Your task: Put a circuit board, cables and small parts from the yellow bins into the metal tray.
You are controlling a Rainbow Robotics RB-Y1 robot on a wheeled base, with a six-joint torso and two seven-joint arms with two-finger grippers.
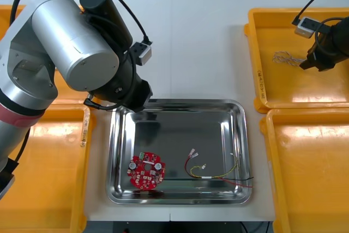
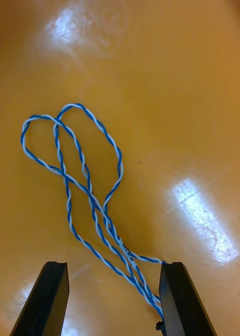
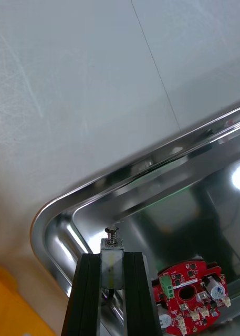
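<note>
My left gripper (image 3: 112, 258) is shut on a small metal part (image 3: 112, 242) and holds it just above the far left corner of the metal tray (image 3: 62, 210). In the front view the left arm (image 1: 82, 42) covers that corner of the tray (image 1: 180, 103). A round red circuit board (image 1: 146, 171) and a red and yellow cable (image 1: 218, 173) lie inside the tray. My right gripper (image 2: 113, 302) is open low over the far right yellow bin (image 1: 254, 53). The twisted blue and white cable (image 2: 83, 178) lies on the bin floor, its ends running between the fingers (image 2: 183, 299).
The near right yellow bin (image 1: 305, 167) and the near left yellow bin (image 1: 43, 178) flank the tray. The far left bin (image 1: 5, 15) sits behind the left arm. Bare table (image 1: 202, 42) lies beyond the tray.
</note>
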